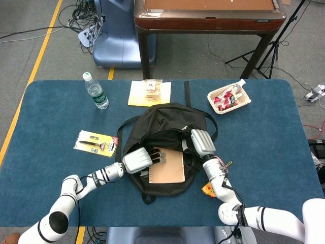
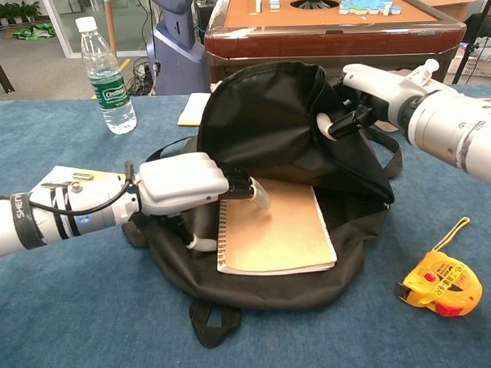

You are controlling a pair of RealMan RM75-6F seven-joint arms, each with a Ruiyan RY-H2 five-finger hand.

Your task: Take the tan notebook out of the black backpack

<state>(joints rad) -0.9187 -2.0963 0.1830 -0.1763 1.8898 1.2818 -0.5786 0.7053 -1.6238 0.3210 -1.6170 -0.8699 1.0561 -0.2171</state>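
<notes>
Left hand [image 2: 181,185]: fingers extended over the spiral edge of the tan notebook [image 2: 273,228], thumb curled beneath; grip apparently forming, not confirmed. Right hand [image 2: 363,99]: fingers clamped on the raised flap of the black backpack [image 2: 267,119]. Notebook: flat in the open backpack, mid-table [image 1: 51,127], toward the near edge. Step: grasping. Next: pinch firmly, draw leftward.

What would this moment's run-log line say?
left hand: fingers on tan notebook | right hand: holding black backpack flap open | notebook: inside
</notes>
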